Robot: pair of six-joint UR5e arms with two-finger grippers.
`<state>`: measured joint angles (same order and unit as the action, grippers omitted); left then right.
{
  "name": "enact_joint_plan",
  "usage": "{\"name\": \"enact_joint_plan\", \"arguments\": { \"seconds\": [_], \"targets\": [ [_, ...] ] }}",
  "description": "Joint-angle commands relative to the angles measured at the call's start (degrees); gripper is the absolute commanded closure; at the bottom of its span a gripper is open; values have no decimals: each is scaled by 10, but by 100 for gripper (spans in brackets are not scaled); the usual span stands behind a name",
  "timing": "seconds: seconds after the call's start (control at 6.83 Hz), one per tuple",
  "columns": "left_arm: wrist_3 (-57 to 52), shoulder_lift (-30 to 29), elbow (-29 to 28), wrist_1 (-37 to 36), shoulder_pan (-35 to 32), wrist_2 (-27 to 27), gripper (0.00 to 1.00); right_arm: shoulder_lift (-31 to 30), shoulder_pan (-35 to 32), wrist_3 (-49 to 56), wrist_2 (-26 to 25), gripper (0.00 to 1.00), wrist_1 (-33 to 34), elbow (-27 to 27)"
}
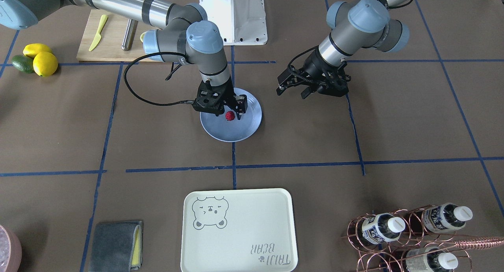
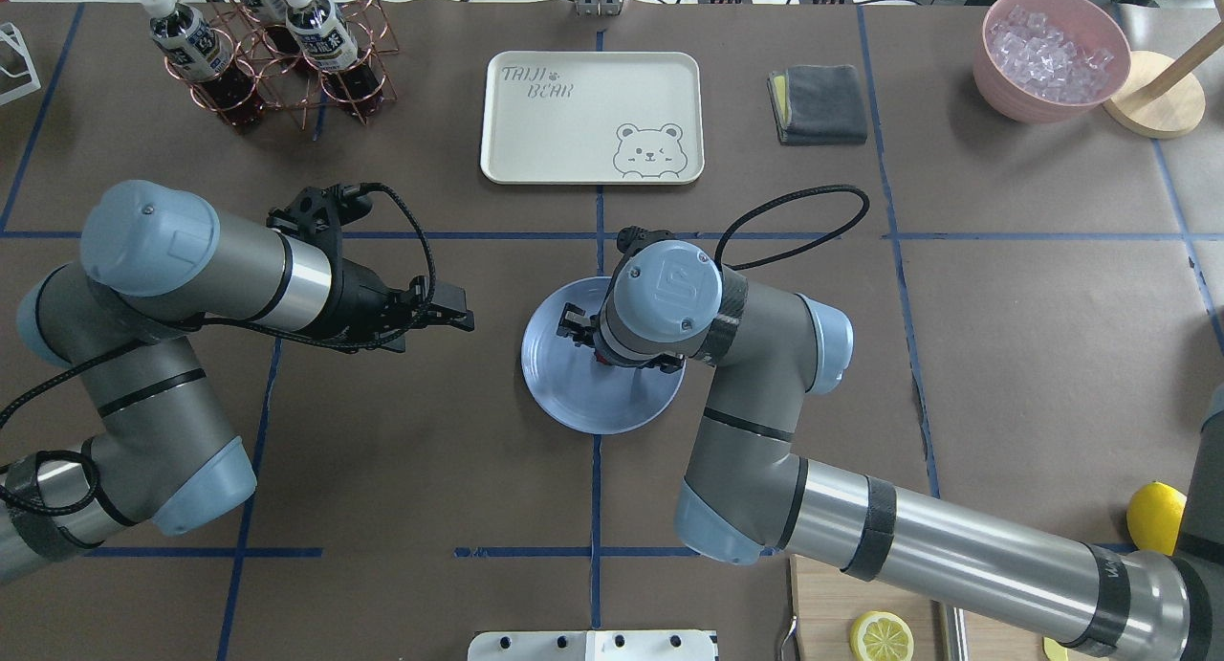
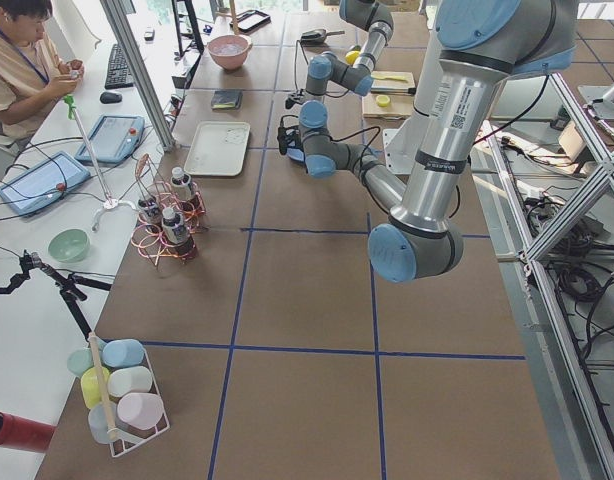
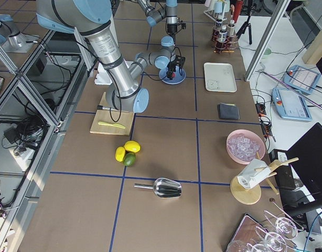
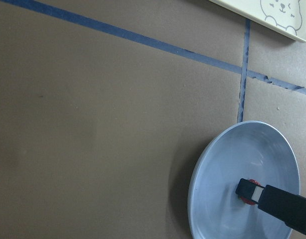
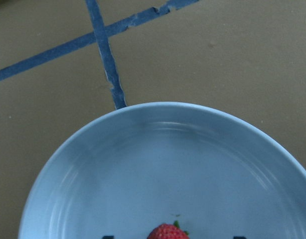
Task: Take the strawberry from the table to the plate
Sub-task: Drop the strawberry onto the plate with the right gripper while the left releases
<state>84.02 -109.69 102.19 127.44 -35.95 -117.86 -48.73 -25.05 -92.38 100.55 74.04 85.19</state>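
The small red strawberry (image 1: pixel 229 115) lies on the light-blue plate (image 1: pixel 232 132) at the middle of the brown paper table (image 1: pixel 393 130). My right gripper (image 1: pixel 228 112) hangs straight down over the plate, open, with a finger on each side of the berry and a gap to both. The right wrist view shows the strawberry (image 6: pixel 167 233) at its bottom edge, resting on the plate (image 6: pixel 168 164). In the left wrist view, the strawberry (image 5: pixel 246 198) shows behind one right finger. My left gripper (image 1: pixel 292 93) hovers open and empty, a short way off the plate's side.
A cream bear-print tray (image 1: pixel 238 230) lies toward the operators' side. A cutting board (image 1: pixel 114 36) with a yellow knife, two lemons (image 1: pixel 45 63) and a lime (image 1: pixel 21 63) sit near the right arm's base. A copper bottle rack (image 1: pixel 409 232) and a grey cloth (image 1: pixel 116 246) stand along the far edge.
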Motion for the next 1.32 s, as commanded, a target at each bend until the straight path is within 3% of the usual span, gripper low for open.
{"name": "enact_joint_plan", "arguments": {
  "seconds": [0.0,0.29,0.59,0.73,1.02,1.17],
  "targets": [
    [0,1,1,0,-1,0,0,-11,-4,2,7,0,11,34],
    [-6,33,12,1,-3,0,0,-57,-23,10,29,0,99,166],
    [-85,72,18,1,-17,1,0,-186,-117,90,161,0,98,286],
    [-152,110,29,1,-42,0,0,-257,-173,178,213,0,98,318],
    [-332,200,48,1,-124,-7,0,-381,-320,417,311,0,95,327],
    [-413,246,62,1,-169,-18,0,-423,-377,530,316,0,100,317]
  ]
}}
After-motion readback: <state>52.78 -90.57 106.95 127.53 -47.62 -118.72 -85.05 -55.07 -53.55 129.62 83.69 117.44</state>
